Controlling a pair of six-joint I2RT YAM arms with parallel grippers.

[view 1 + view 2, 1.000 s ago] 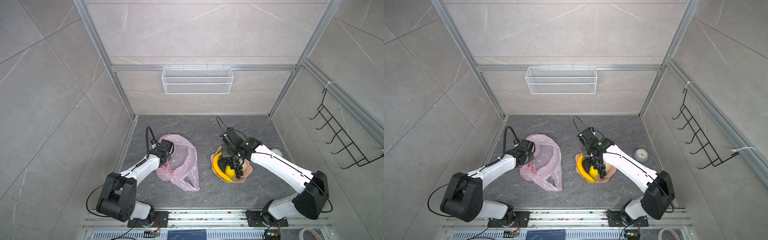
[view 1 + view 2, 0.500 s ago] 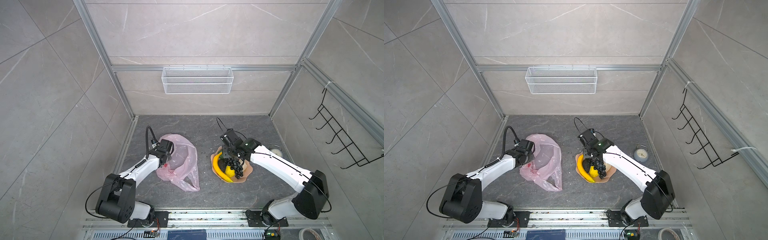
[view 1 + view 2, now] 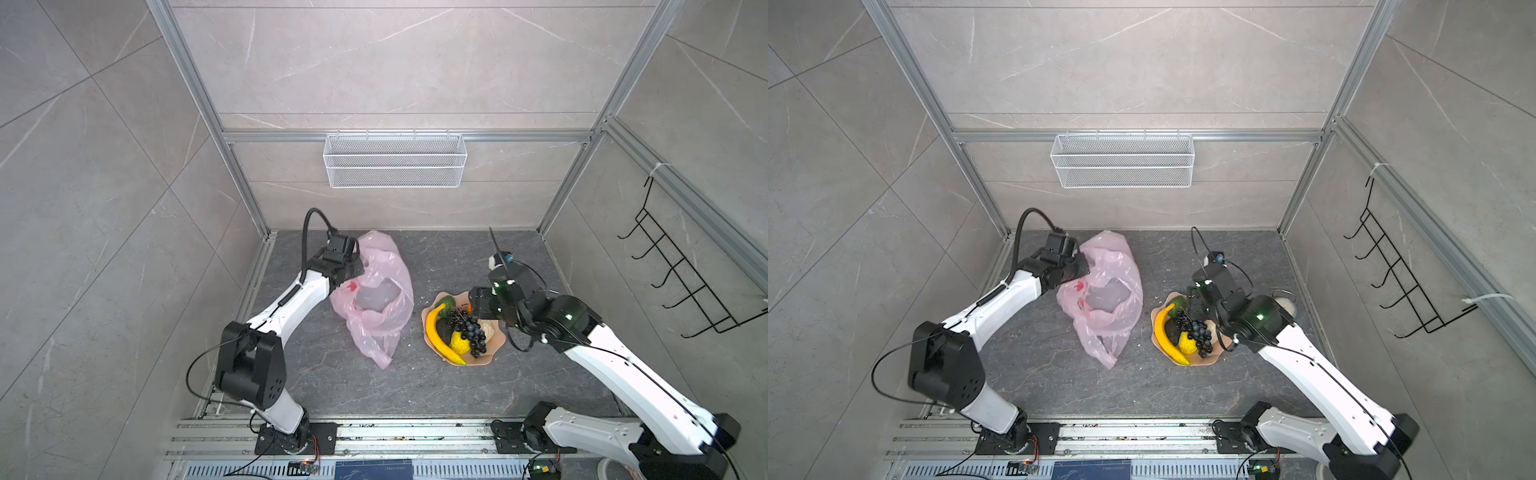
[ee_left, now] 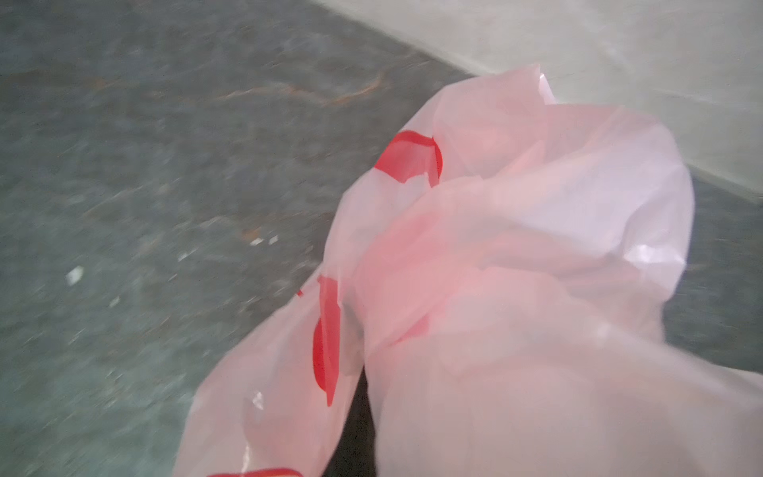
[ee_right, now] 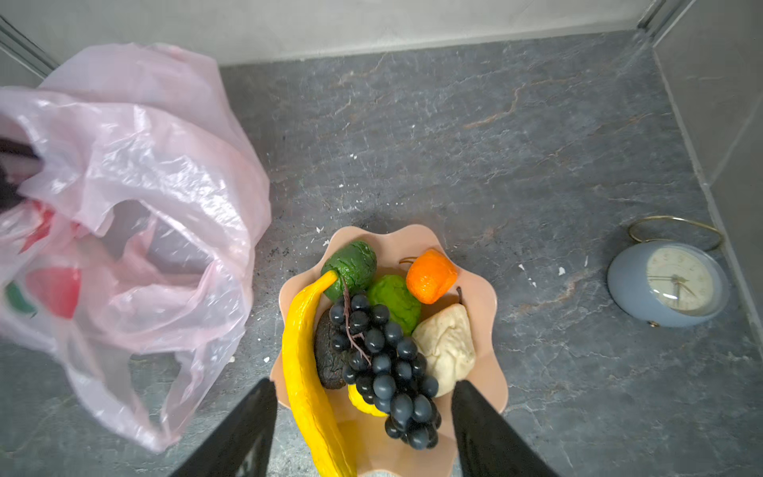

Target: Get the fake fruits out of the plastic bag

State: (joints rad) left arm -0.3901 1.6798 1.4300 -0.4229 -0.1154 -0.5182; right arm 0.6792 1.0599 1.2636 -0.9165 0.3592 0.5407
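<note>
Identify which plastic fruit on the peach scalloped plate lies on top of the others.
The dark purple-black grape bunch: it drapes over the yellow lemon and dark avocado-like piece.

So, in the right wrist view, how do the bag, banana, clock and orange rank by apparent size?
1. Bag, by far the largest.
2. Banana and clock: similar area. The banana is longer but nearer the camera, so I do not rank them.
3. Orange, the smallest.

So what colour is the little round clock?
The clock is greyish blue with a cream face and a gold ring, clearest in the right wrist view.
</note>
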